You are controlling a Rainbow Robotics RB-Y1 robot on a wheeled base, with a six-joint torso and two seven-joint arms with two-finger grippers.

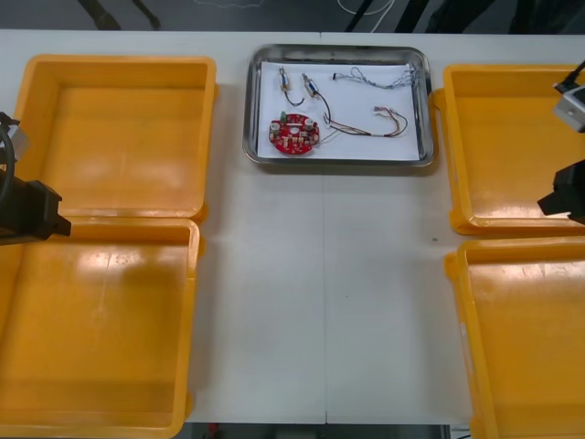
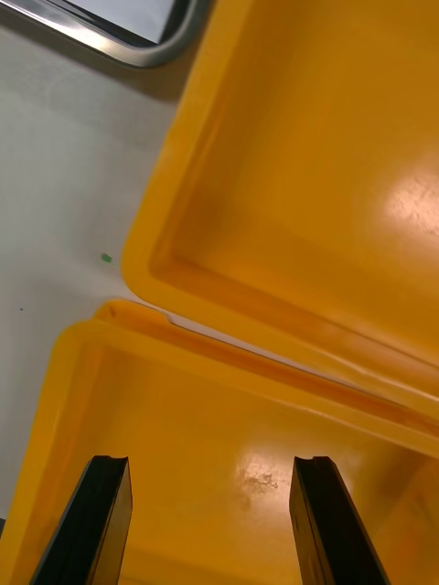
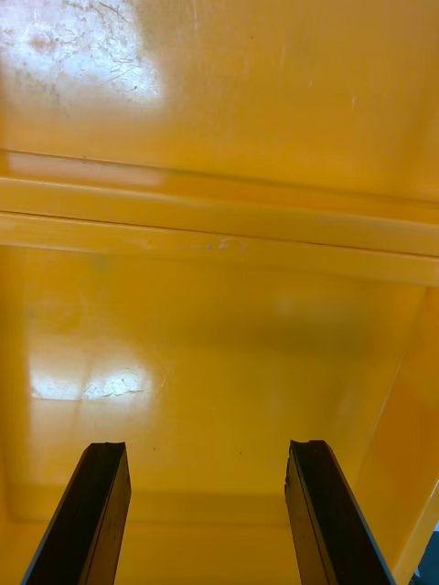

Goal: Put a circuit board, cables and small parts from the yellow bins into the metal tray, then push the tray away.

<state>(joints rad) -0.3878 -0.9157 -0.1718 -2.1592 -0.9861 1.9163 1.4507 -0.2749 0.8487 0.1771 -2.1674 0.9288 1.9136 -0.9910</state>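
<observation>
The metal tray (image 1: 338,155) sits at the far middle of the table, white inside. In it lie a round red circuit board (image 1: 293,133), a black cable (image 1: 348,126), a red and yellow cable (image 1: 391,115), a twisted blue and white cable (image 1: 379,80) and small metal parts (image 1: 297,87). My left gripper (image 3: 208,516) stands open with nothing between its fingers, above the near left yellow bin (image 3: 219,356). My right gripper (image 2: 208,526) is open too, over the near right bin (image 2: 238,430). In the front view the left arm (image 1: 27,206) is at the left edge and the right arm (image 1: 569,187) at the right edge.
Two yellow bins stand at each side: far left (image 1: 119,137), near left (image 1: 96,329), far right (image 1: 512,151), near right (image 1: 526,334). All look bare inside. A corner of the tray (image 2: 137,46) shows beside the far right bin. Open table (image 1: 324,302) lies between the bins.
</observation>
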